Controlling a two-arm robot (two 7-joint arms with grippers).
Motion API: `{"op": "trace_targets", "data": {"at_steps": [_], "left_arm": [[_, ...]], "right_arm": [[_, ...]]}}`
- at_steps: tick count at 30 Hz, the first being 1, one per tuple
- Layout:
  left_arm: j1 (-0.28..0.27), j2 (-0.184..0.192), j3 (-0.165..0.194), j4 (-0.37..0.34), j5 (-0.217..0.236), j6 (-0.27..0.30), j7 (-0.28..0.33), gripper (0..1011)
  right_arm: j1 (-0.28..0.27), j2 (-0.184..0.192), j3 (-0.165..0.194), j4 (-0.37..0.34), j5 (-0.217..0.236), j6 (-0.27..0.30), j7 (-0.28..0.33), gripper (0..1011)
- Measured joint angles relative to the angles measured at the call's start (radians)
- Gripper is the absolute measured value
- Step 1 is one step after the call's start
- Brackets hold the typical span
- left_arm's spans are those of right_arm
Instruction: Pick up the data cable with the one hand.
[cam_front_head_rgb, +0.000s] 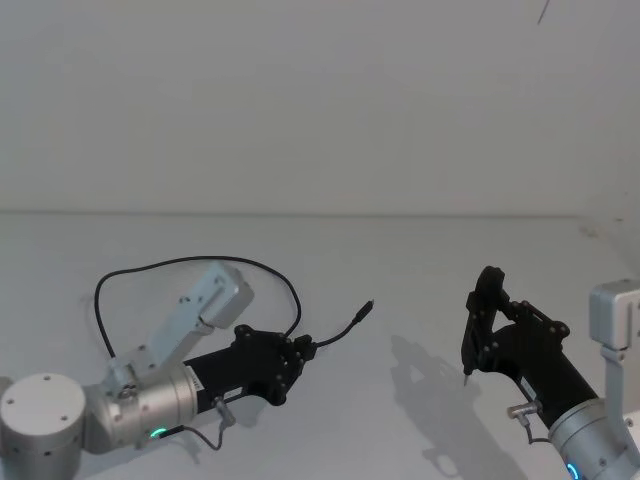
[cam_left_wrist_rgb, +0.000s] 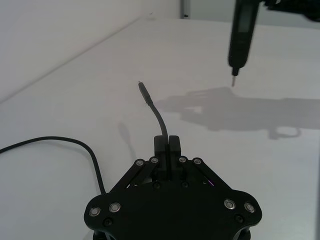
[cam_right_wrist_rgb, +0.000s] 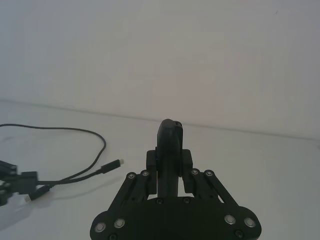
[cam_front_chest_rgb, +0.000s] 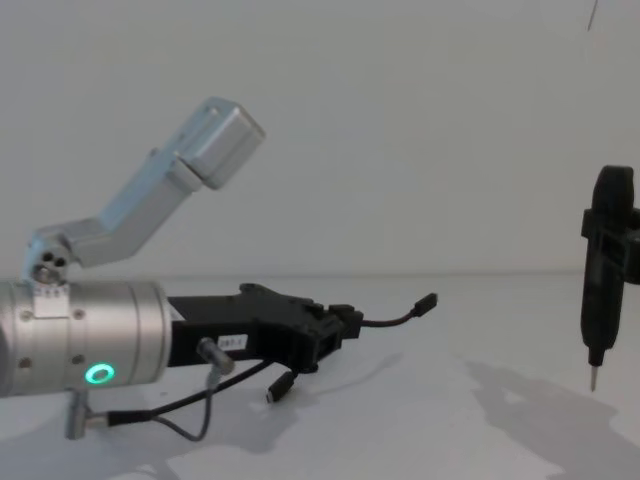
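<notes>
My left gripper is shut on the thin black data cable close to its split. It hovers just above the table. One short branch sticks out ahead of the fingers and ends in a small plug held in the air. A second plug dangles under the gripper. The remaining cable loops back over the table to the left. To the right, well apart from the cable, my right gripper is shut on a black pen-shaped tool, metal tip down.
The white table meets a plain white wall at its far edge. A grey wire with a metal plug hangs under the left arm's silver cylinder. Open tabletop lies between the two grippers, crossed only by their shadows.
</notes>
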Motion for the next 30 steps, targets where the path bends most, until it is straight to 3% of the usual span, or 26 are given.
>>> {"op": "trace_targets", "data": {"at_steps": [7, 13, 24, 30], "left_arm": [[0.035, 0.051, -0.019, -0.079, -0.036, 0.020, -0.027, 40], [0.050, 0.074, -0.028, -0.112, -0.052, 0.029, -0.039, 40], [0.067, 0.099, -0.037, -0.151, -0.070, 0.039, -0.052, 40], [0.072, 0.106, -0.039, -0.161, -0.074, 0.041, -0.056, 40]], "right_arm": [[0.000, -0.001, 0.000, 0.000, 0.000, 0.000, 0.000, 279], [0.004, -0.008, 0.003, -0.004, 0.009, 0.013, 0.002, 279], [0.044, -0.057, 0.015, -0.019, 0.083, 0.097, 0.013, 279], [0.097, -0.110, 0.019, -0.015, 0.141, 0.168, 0.005, 279]]}}
